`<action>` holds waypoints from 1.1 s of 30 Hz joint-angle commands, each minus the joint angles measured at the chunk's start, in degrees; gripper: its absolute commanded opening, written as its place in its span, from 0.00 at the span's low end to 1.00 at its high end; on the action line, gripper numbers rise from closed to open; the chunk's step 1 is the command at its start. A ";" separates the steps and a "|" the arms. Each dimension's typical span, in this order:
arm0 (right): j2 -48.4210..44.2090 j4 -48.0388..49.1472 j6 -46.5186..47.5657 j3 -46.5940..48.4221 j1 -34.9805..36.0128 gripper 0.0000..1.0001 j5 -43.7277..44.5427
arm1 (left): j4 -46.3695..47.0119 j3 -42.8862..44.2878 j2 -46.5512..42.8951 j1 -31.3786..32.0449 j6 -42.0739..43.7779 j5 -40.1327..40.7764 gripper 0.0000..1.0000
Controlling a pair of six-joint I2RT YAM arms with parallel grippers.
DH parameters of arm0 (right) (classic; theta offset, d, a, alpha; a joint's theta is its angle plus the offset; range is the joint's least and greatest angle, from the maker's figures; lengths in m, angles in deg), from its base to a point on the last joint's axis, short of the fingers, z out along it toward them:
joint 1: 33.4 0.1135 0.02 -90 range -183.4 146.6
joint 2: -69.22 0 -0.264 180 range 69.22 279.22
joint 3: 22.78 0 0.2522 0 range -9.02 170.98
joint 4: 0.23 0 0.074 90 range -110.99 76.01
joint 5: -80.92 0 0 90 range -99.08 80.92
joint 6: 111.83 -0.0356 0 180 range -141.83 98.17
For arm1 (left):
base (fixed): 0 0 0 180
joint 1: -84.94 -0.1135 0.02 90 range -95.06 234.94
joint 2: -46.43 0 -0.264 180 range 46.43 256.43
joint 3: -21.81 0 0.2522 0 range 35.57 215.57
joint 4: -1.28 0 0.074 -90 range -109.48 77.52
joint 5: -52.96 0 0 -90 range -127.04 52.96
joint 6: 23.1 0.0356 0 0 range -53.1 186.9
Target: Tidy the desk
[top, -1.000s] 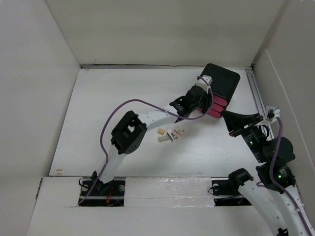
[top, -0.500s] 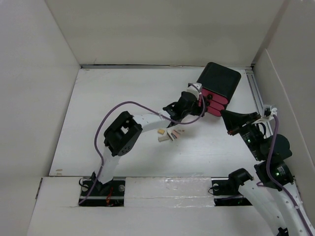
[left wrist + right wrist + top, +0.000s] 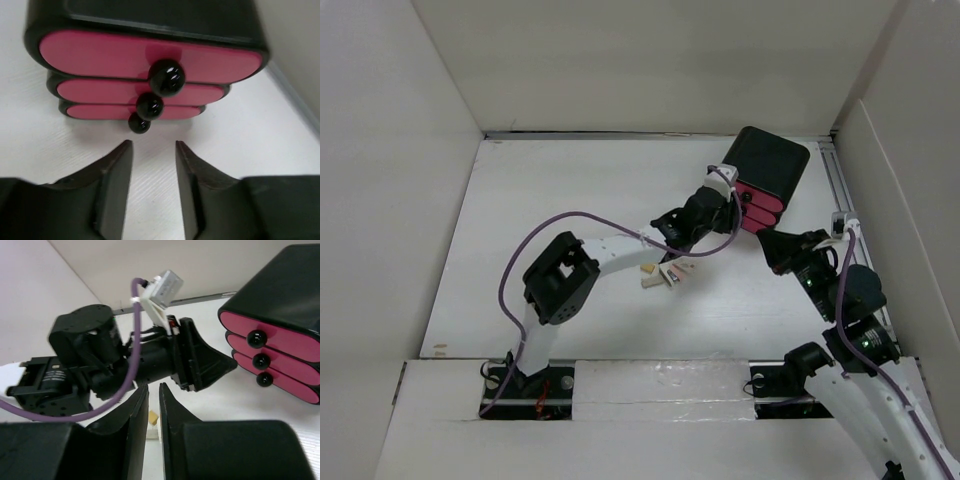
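top view, the desk (image 3: 550,230) lies under both arms, left gripper (image 3: 728,205) just short of the black drawer box (image 3: 772,165), right gripper (image 3: 767,245) nearby; left wrist, jaws parted and empty above the desk; right wrist, jaws barely apart, holding nothing.

No lettering, label or number can be read — anywhere.

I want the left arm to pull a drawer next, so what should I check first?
1. The left gripper is empty, jaws apart: ok.
2. It faces the knobs without touching them: ok.
3. All three drawers shut: ok.
4. The right gripper is empty, jaws barely apart: ok.
5. The small items are off the desk: not ok, they lie loose.
6. Room inside the drawers: cannot tell.
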 commanded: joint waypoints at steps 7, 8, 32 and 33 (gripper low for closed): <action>-0.03 2.52 0.58 -0.63 0.42 0.29 0.98 | -5.82 10.69 8.76 -0.18 1.38 -1.41 0.49; -0.03 2.60 0.49 -0.72 0.42 0.31 0.97 | -6.08 11.05 9.03 -0.18 1.47 -1.58 0.51; 1.11 3.57 0.49 -0.72 0.42 0.32 -2.36 | -4.59 21.87 17.74 -0.18 6.13 3.51 0.42; 1.29 3.57 0.49 -0.81 0.42 0.32 -2.45 | -4.33 21.69 17.47 -0.18 6.13 3.69 0.41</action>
